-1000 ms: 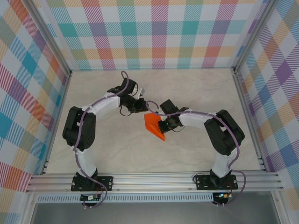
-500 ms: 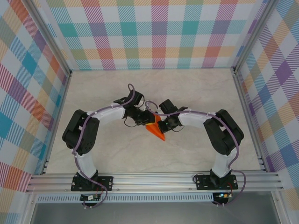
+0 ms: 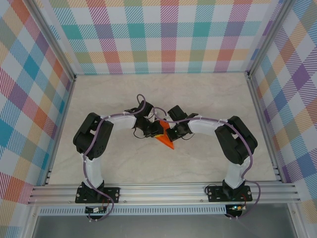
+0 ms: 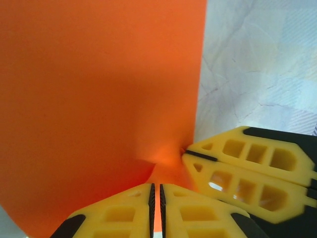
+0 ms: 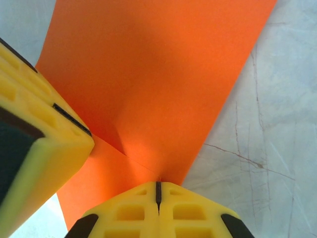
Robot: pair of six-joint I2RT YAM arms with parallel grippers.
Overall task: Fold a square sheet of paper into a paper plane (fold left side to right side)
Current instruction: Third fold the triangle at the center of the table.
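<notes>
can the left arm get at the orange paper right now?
Looks like yes: the left arm is on the paper, its jaws slightly open and still closing. The right arm pinches the paper with its jaws right beside them, close but not blocking.

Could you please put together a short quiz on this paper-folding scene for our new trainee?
1. True or false: the left gripper is wide open.
2. The right gripper is shut on: A) a pen, B) the orange paper, C) nothing.
3. How many grippers pinch the paper?
Key: 1 false, it is only slightly open; 2 B; 3 one.
</notes>
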